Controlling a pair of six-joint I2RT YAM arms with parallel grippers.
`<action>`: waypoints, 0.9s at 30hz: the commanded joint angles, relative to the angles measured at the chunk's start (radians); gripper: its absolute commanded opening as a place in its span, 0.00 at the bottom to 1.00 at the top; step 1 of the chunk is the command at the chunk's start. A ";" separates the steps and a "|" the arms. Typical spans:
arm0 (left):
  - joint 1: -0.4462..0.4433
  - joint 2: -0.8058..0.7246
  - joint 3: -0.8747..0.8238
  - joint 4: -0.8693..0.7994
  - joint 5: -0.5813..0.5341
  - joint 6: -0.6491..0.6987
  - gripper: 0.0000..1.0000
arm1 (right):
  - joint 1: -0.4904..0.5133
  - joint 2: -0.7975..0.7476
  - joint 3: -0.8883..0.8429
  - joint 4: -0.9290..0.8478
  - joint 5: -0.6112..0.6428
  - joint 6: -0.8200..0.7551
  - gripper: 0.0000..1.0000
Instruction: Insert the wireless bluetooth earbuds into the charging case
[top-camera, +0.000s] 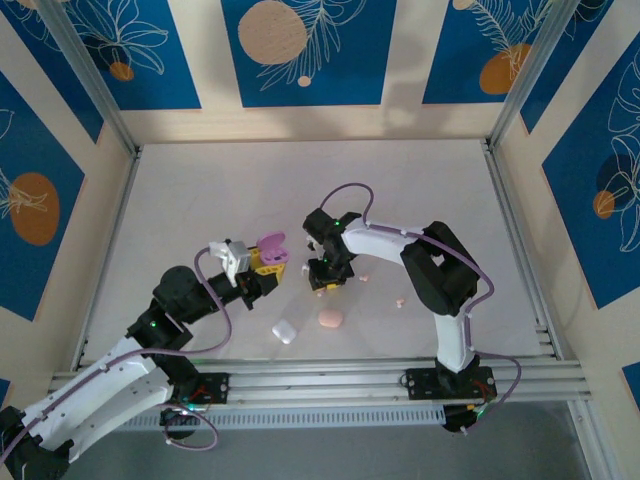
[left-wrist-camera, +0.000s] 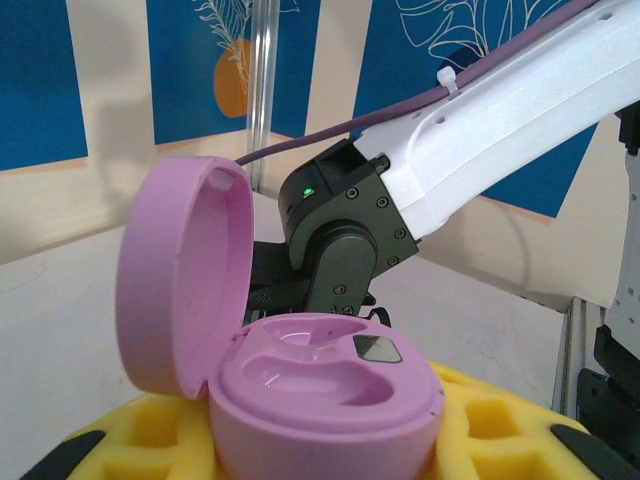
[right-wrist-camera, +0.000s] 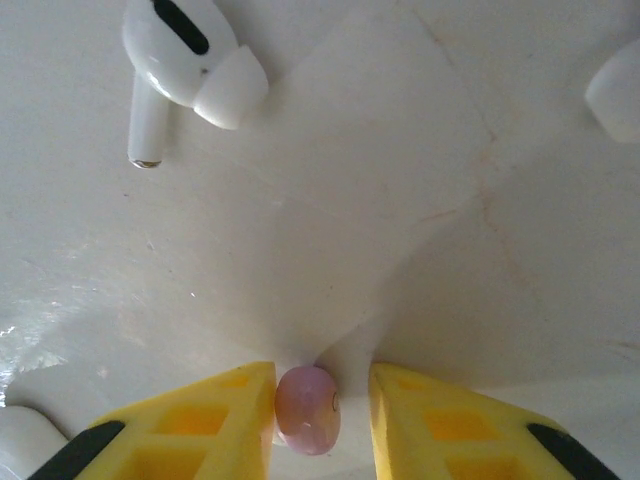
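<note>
Left hand (top-camera: 266, 262) pinches the open purple charging case (left-wrist-camera: 330, 395). Right hand (right-wrist-camera: 320, 390) stands narrowly spread around 1 lilac earbud (right-wrist-camera: 308, 408) on the bench (right-wrist-camera: 400, 200); 1 white earbud (right-wrist-camera: 185, 60) lies beyond.

lilac case (left-wrist-camera: 320, 400) is looking like smooth satin plastic; white earbud (right-wrist-camera: 185, 60) and pink bud (right-wrist-camera: 307, 408) are reading glossy; bench (right-wrist-camera: 400, 200) is showing a smooth, faint sheen.

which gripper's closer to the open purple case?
Left. The left gripper grips the purple case between its fingers; the right gripper is to its right, apart, straddling a lilac earbud.
</note>
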 joint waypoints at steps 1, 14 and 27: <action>-0.002 -0.011 0.040 0.010 -0.009 -0.011 0.27 | -0.024 -0.054 -0.038 -0.007 -0.003 0.009 0.32; -0.003 -0.004 0.037 0.020 -0.008 -0.014 0.27 | -0.083 -0.132 -0.116 0.017 -0.038 0.010 0.30; -0.002 0.013 0.041 0.028 0.003 -0.019 0.27 | -0.055 -0.134 -0.117 0.022 -0.089 0.056 0.38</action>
